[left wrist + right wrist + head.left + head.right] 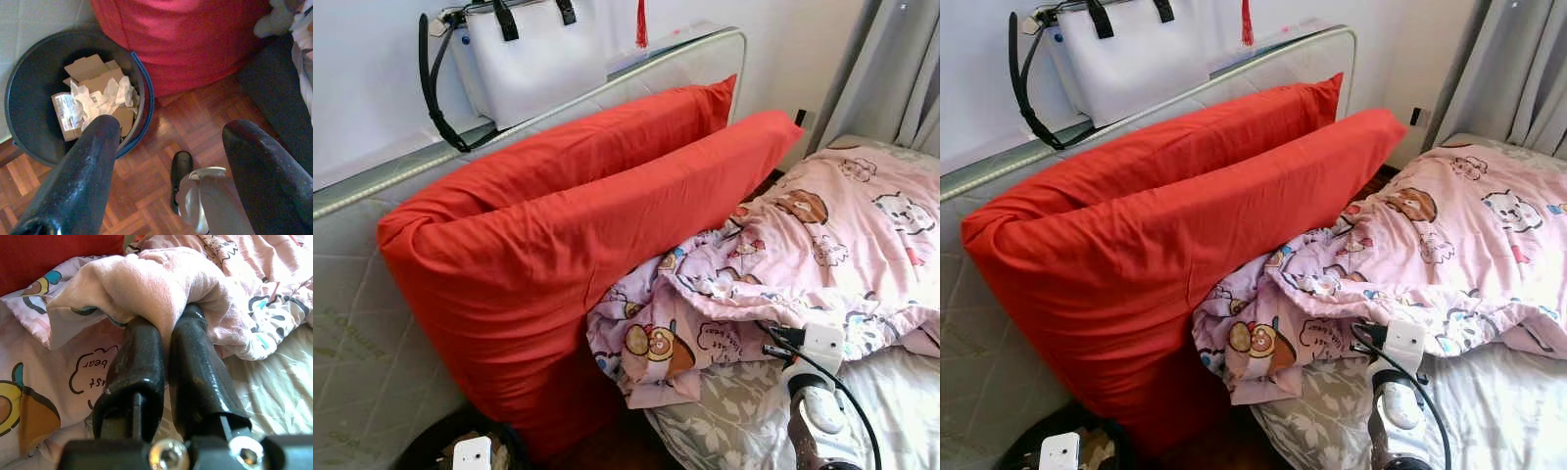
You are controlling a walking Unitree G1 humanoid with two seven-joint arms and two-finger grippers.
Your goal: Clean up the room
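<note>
A pink cartoon-print quilt (832, 225) lies crumpled on the bed, its edge hanging toward the floor. My right gripper (168, 320) is shut on a fold of this quilt (161, 279) near the bed's front edge, and the cloth drapes over both fingertips. One long red cushion (578, 215), folded double, leans against an upright mattress (352, 294). My left gripper (171, 129) hangs open and holds nothing, just above a dark bin (142, 93) with cardboard and crumpled paper (98, 98) inside.
The bin (431, 446) stands on the parquet floor (151, 196) at the foot of the red cushion. A white handbag (529, 59) sits on top of the mattress. The bed has a grey floral sheet (724, 416). Curtains (891, 69) hang at the back right.
</note>
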